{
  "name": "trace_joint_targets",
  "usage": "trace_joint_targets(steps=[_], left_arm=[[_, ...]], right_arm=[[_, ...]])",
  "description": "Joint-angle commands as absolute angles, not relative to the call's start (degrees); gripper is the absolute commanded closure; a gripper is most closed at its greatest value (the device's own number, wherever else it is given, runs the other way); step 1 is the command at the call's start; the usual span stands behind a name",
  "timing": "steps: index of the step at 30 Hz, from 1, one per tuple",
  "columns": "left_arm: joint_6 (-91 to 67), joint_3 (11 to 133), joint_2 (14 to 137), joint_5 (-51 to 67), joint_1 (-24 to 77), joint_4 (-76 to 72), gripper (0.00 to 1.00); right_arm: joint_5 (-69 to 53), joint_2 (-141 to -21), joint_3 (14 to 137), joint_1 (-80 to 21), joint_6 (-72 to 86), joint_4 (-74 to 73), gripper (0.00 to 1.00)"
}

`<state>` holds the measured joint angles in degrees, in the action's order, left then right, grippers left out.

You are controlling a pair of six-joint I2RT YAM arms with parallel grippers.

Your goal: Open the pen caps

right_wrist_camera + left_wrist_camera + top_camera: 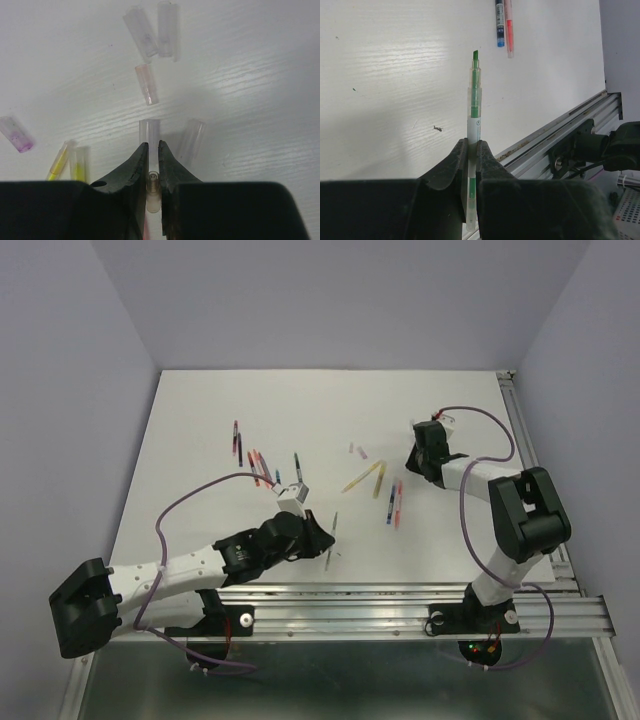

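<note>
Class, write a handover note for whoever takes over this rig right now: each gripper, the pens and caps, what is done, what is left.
Left gripper: shut on the green pen, tip bare.
Right gripper: shut on a clear cap.
Loose caps lie on the table ahead of it.
Done: green pen uncapped.
Left: set the cap down; check the far-left pens, caps too small to tell.

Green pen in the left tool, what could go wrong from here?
1. The left tool pinches the green pen near its middle, so the free ends could pivot or slip.
2. The pen is uncapped, so its tip could mark the table if lowered.
3. The right tool grips a clear cap close to the loose caps. Dropping it there may scatter them.
</note>
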<state>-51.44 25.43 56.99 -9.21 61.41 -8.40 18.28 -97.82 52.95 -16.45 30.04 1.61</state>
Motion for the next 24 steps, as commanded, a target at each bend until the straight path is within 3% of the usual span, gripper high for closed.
trace_joint_targets(steps=[1,17,20,21,22,23,24], left_arm=[[-50.4,27.9,57.2,-10.6,61.3,-8.7,1.00],[-50.4,28.1,56.0,-12.4,61.3,-8.1,1.00],[-51.0,29.3,56.3,-14.3,61.3,-7.7,1.00],[-51.1,30.1,56.7,-15.1,61.2,-7.6,1.00],[-51.2,30.5,57.0,-15.6,61.3,-7.4,1.00],[-51.9,31.5,57.5,-17.0,61.3,-6.9,1.00],[-52.2,31.9,57.7,-18.0,61.1,-6.8,1.00]], right_arm=[[20.0,-98.8,56.7,-15.9,29.3,2.2,0.84],[16.6,-92.6,56.0,-16.0,30.1,-3.2,0.63],[12.4,-86.7,53.4,-16.0,30.5,-4.0,0.47],[11.1,-82.9,52.4,-16.0,30.6,-4.2,0.32],[9.2,-81.1,51.5,-15.9,30.4,-4.4,0.24],[4.9,-78.9,49.2,-15.9,30.4,-4.7,0.05],[2.5,-76.9,47.7,-15.9,30.3,-4.4,0.00]])
